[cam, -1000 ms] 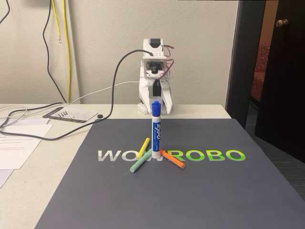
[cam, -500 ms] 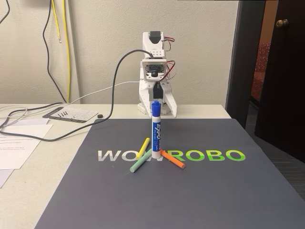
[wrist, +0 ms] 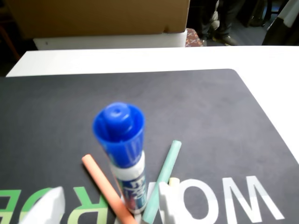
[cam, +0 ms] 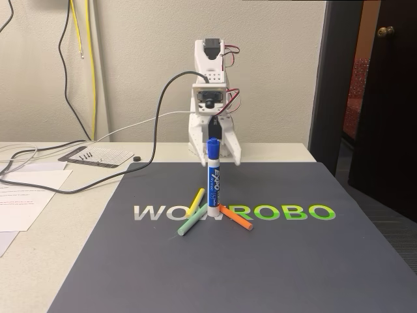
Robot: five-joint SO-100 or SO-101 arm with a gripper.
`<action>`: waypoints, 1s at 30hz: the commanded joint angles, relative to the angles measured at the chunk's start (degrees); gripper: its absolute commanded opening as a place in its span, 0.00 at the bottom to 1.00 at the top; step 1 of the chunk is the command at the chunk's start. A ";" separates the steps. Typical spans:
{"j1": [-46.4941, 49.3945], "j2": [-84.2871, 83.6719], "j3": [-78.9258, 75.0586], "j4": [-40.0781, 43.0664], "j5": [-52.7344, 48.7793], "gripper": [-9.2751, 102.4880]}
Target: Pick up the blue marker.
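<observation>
The blue marker (cam: 213,179) stands upright on its base in the middle of the dark mat (cam: 273,261), blue cap up. Thin yellow (cam: 195,201), green (cam: 193,221) and orange (cam: 236,218) sticks lie around its foot. My gripper (cam: 220,155) hangs just behind the marker in the fixed view, open, fingers pointing mostly forward. In the wrist view the marker (wrist: 122,149) rises close to the camera. My gripper (wrist: 105,210) has its white fingertips (wrist: 46,207) low on either side of the marker, apart from it. The orange stick (wrist: 100,179) and green stick (wrist: 166,172) lie beside it.
Papers (cam: 26,195) and black cables (cam: 78,186) lie on the white table to the left of the mat in the fixed view. A dark door (cam: 384,98) stands at the right. A cardboard box (wrist: 93,16) sits beyond the table's far edge in the wrist view.
The arm has risen and reached forward, bringing the gripper closer behind the marker at about the same height. The marker and the sticks have not moved.
</observation>
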 commanded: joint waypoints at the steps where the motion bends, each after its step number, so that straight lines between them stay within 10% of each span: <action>1: 0.88 -0.44 -3.69 -1.05 0.09 0.33; 30: 2.20 -12.57 -9.40 -7.65 -0.53 0.34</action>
